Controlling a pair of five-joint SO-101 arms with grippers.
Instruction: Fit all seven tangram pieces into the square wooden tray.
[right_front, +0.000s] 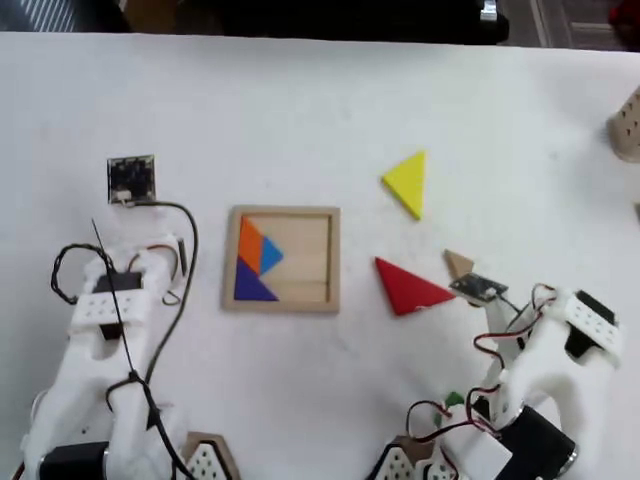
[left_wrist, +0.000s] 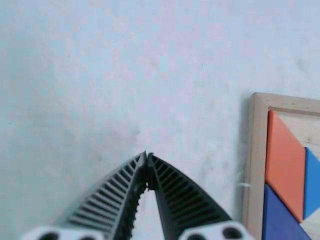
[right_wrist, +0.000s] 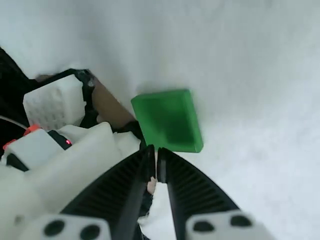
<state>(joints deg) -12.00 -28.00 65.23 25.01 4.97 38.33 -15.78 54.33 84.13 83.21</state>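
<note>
White table (right_front: 300, 100), looking down on it from the high view.

- Wooden tray (right_front: 308, 262) sits mid-frame, slightly left of centre. Three pieces are in its left part: orange piece (right_front: 249, 243) at upper left, light blue piece (right_front: 271, 256) touching it on the right, dark blue triangle (right_front: 252, 286) below both. The right half of the tray is bare wood.
- Four pieces are out on the table. Yellow triangle (right_front: 408, 180) is upper right of the tray. Red triangle (right_front: 405, 286) is just right of the tray, not touching it. Tan triangle (right_front: 458, 263) is by the red one's right corner. Green piece (right_wrist: 167, 120) is low in the frame, right of centre, tucked against the right arm (right_front: 560, 340) base.
- Left arm (right_front: 105, 310) is at lower left. Left gripper (left_wrist: 147, 156) is clenched tip to tip with nothing in it, over bare table just beside the tray's outer left rim.
- Right gripper (right_wrist: 153, 150) is also closed and empty. Its tips are right next to the green piece's near edge; can't tell whether they touch it.
- Small black circuit board (right_front: 131, 178) upper left of the tray is the left arm's wrist camera, with a cable running back along the arm.
</note>
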